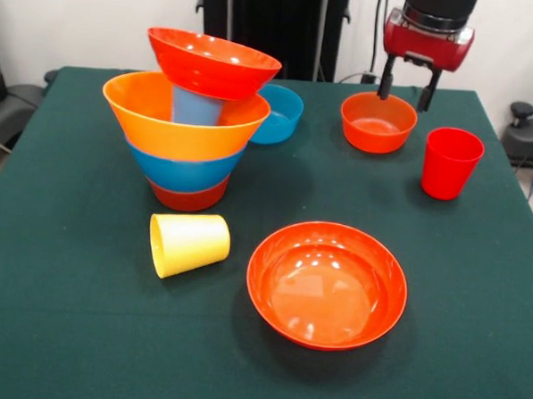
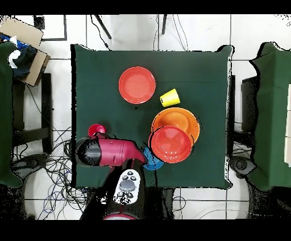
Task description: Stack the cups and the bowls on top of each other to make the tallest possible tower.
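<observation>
Tower half built, arm moving over the next bowl

The nested tower (image 1: 188, 133) of glossy orange, blue and red-orange plastic bowls has a wide red-orange bowl (image 1: 212, 63) tilted on a light blue cup (probably why it leans). The gripper (image 1: 404, 91) hangs with jaws wide and empty, above the right rim of the small red-orange bowl (image 1: 378, 122). Overhead, the arm hides that bowl; only the front view shows it.

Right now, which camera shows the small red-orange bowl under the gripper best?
The front view: the small red-orange bowl sits fully visible below the open gripper. In the overhead view the arm covers it.
</observation>
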Robot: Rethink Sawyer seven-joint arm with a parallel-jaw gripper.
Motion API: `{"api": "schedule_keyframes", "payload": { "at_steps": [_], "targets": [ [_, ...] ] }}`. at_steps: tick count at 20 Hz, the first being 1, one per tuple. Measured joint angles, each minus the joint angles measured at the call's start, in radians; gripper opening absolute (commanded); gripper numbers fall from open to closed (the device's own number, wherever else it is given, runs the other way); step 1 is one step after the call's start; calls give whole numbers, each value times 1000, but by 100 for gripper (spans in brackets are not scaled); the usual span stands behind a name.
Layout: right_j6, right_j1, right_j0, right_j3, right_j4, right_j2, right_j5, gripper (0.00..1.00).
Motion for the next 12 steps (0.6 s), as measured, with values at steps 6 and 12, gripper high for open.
{"api": "schedule_keyframes", "payload": {
  "at_steps": [6,12],
  "targets": [
    [0,55,-4,0,8,0,-75,100],
    [0,103,8,0,27,-4,-127,100]
  ]
}}
